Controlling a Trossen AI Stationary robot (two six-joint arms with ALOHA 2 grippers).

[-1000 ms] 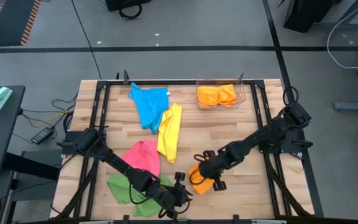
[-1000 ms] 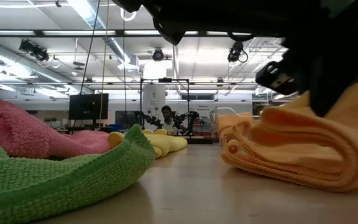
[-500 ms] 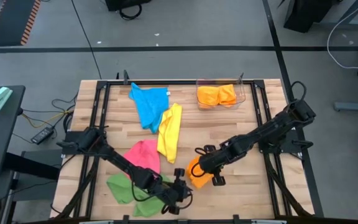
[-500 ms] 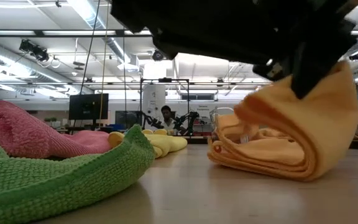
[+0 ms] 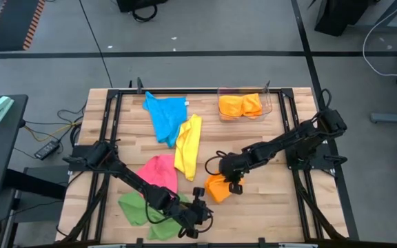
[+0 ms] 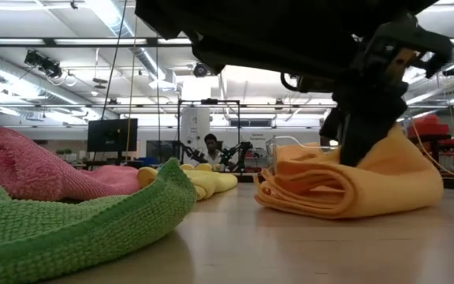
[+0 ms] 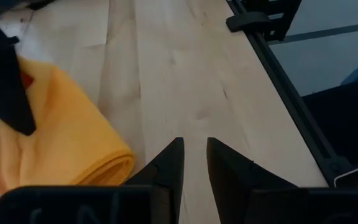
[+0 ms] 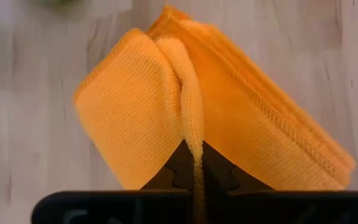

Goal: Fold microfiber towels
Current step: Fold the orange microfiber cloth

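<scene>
My right gripper (image 5: 220, 176) pinched an edge of the folded orange towel (image 5: 218, 187) at lower centre of the high view. My left gripper (image 5: 200, 209), fingers slightly parted and empty, waited just left of the towel, beside the green towel (image 5: 135, 209).

A clear bin (image 5: 267, 107) sits near the far right corner of a wooden bench (image 5: 267, 200) with a black frame. On the floor to the left lie cables (image 5: 50, 127) and a side table (image 5: 2, 134). Beyond the bench, a person (image 6: 211, 146) sits at a distant workstation beside a dark monitor (image 6: 112, 135).
</scene>
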